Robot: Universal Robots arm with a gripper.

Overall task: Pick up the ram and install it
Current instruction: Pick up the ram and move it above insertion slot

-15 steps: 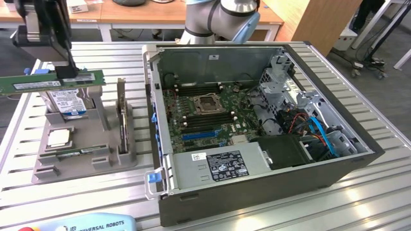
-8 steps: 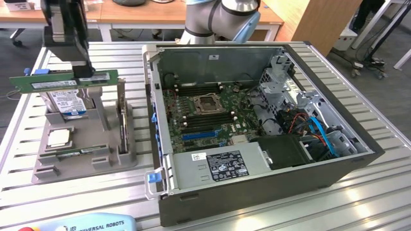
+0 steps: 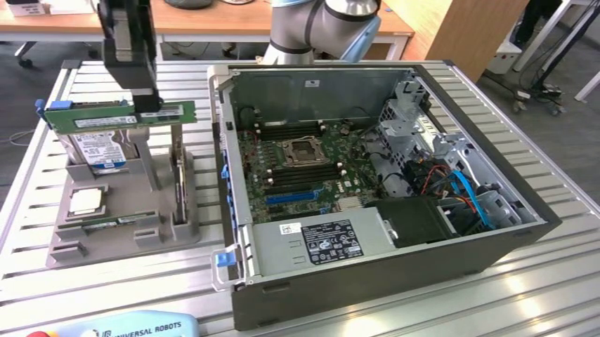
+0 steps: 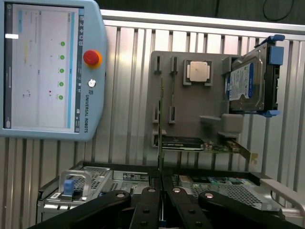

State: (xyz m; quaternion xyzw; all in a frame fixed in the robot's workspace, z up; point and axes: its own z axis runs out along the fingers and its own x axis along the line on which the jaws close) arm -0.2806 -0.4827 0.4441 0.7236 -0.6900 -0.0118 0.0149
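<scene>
While the ram [image 3: 120, 116] is clenched along its upper edge by the pincer [image 3: 147, 112], it is held level above the grey parts stand [image 3: 122, 235] on the slatted table [image 3: 28, 232]. It hangs over the blue-labelled hard drive [image 3: 95, 149], to the exterior view's left of the open computer case [image 3: 375, 281]. In the wrist view the stick is seen edge-on, as a thin line running out from between the closed fingertips [image 4: 151, 188]. The pick-up is judged done or nearly so; whether the lower edge is quite free of the stand cannot be told. Installation is left undone: the memory slots [image 3: 281, 130] beside the processor socket [image 3: 302, 149] appear unfilled, and the ram is well apart from them.
</scene>
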